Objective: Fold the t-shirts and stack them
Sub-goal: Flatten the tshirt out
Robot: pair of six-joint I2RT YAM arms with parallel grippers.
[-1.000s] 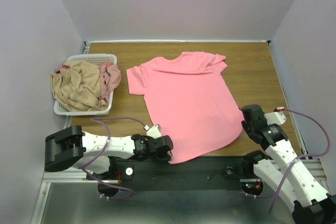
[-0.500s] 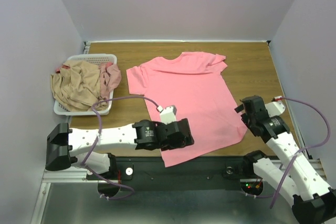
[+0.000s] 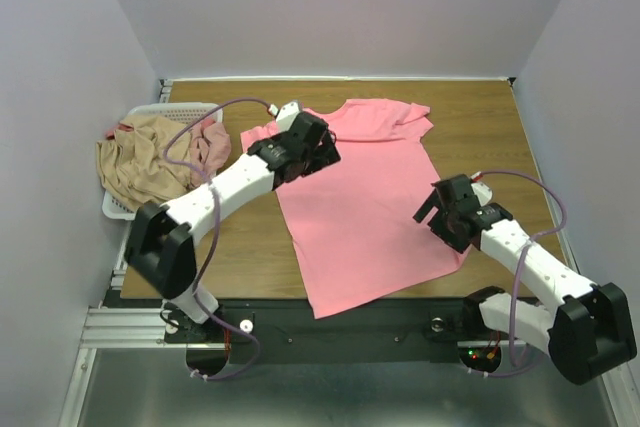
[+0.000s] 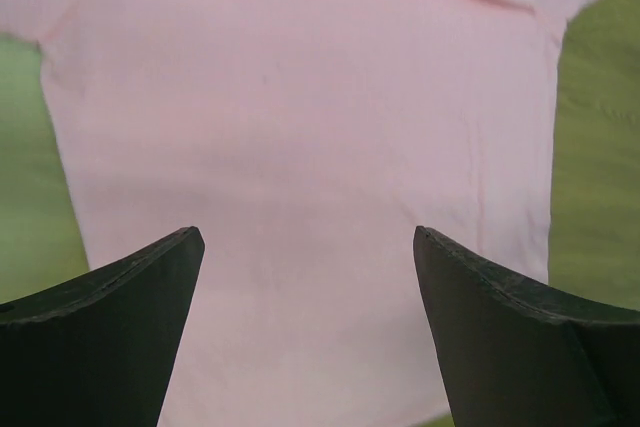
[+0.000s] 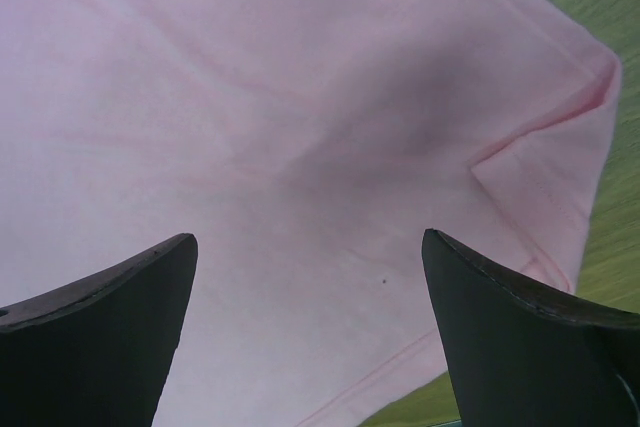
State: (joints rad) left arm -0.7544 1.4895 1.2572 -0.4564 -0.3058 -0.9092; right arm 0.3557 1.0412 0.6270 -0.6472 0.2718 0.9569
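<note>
Top external view is showing the salmon-pink t-shirt (image 3: 370, 207) lying spread flat on the wooden bench (image 3: 490, 137), collar toward the far wall and hem reaching the near edge. Its sleeve on the right is lying partly folded over itself.

The left tool (image 3: 326, 155) is hovering over the shirt's upper left part, near the shoulder, with its jaws standing wide apart and nothing between them. In the left wrist view, the left tool (image 4: 308, 237) is looking down on the salmon-pink t-shirt (image 4: 300, 97) from above. Both dark fingers (image 4: 110, 317) are framing bare cloth, with most of the shirt's width in sight and strips of bench showing at either side.

The right tool (image 3: 430, 211) is sitting at the shirt's lower right edge, also spread wide and gripping nothing. In the right wrist view, the right tool (image 5: 310, 239) is hanging close over the salmon-pink t-shirt (image 5: 250, 97) and casting a soft shadow on it. A corner of the hem is lying turned over at the right side. Whether either tool's fingertips are touching the cloth I cannot tell.

At the far left, the white basket (image 3: 113, 209) is sitting on the bench, close beside the spread shirt. The tan-beige t-shirt (image 3: 145, 162) is lying crumpled in it and spilling over the rim. The dusty pink t-shirt (image 3: 208, 142) is lying bunched just beside it on the basket's right side.
</note>
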